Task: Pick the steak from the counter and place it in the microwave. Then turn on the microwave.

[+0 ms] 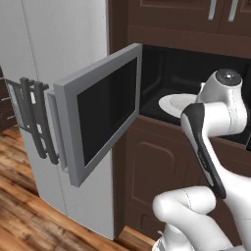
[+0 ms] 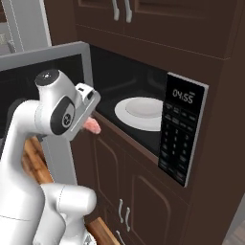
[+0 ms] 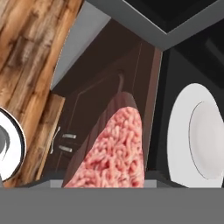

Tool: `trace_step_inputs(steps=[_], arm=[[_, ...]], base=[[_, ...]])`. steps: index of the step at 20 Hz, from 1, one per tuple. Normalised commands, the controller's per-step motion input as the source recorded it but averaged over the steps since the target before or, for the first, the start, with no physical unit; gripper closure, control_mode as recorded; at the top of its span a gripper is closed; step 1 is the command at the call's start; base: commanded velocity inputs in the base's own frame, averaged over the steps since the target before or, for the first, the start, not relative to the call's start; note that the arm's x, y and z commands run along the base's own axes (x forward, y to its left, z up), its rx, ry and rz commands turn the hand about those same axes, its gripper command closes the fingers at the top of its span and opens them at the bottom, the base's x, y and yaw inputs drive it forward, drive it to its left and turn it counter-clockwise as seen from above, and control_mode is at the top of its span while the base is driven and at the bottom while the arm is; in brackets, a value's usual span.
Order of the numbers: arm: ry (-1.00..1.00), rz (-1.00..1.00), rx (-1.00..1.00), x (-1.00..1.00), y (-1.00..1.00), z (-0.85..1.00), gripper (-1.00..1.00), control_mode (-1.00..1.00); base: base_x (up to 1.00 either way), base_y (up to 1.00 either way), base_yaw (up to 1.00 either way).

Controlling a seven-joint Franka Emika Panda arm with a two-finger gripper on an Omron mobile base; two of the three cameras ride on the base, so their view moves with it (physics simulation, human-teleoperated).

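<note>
The gripper, at the end of the white arm, is clamped on the steak, a pinkish-red slab that projects forward from between the jaws. In the right base view the steak's tip shows just below the hand, at the front lip of the microwave, outside the cavity. The microwave door stands swung open to the left. Inside, a round white plate lies on the cavity floor, beyond and apart from the steak.
</note>
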Motion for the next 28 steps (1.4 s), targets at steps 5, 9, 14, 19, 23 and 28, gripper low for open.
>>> trace_step_inputs(steps=[5, 9, 14, 19, 23, 28], arm=[[-0.12, 0.00, -0.13, 0.02, 0.00, 0.00, 1.00, -1.00], [-0.14, 0.00, -0.16, 0.01, 0.00, 0.00, 1.00, -1.00], [-0.13, -0.02, -0.19, 0.08, 0.00, 0.00, 1.00, -1.00], [-0.10, -0.03, -0.14, 0.03, -0.06, 0.00, 1.00, -1.00], [-0.06, -0.04, -0.09, 0.16, -0.16, 0.00, 1.00, -1.00], [0.00, -0.04, -0.01, 0.31, -0.23, 0.06, 1.00, -1.00]], base=[[0.00, 0.00, 0.00], [0.00, 0.00, 0.00], [0.00, 0.00, 0.00], [0.00, 0.00, 0.00], [0.00, 0.00, 0.00], [0.00, 0.00, 0.00]])
